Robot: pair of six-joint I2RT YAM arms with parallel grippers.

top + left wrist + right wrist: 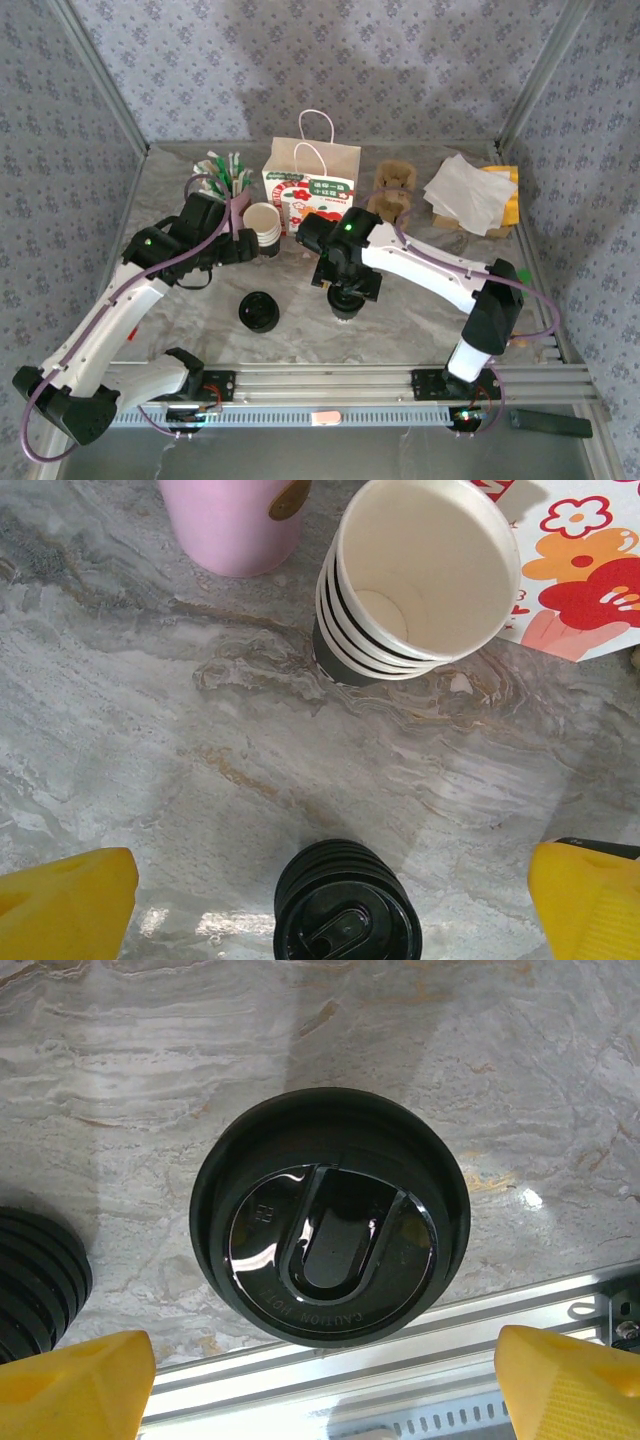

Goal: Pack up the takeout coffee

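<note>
The takeout coffee (330, 1230), a small cup under a glossy black lid, stands on the marble table near the front rail. My right gripper (325, 1390) hovers right above it, open, its yellow fingertips (75, 1385) wide on either side and touching nothing. From above, the right gripper (345, 280) hides the back of the takeout coffee (347, 310). The paper bag (312, 185), white and brown with red flowers, stands upright behind it. My left gripper (245, 245) is open and empty beside the stack of lidless cups (420, 575), above the pile of black lids (345, 905).
A pink holder (235, 520) with straws stands at the back left. Brown cup sleeves (393, 190) and white napkins (468, 190) lie at the back right. The pile of lids (258, 311) sits left of the coffee. An aluminium rail (400, 380) runs along the near edge.
</note>
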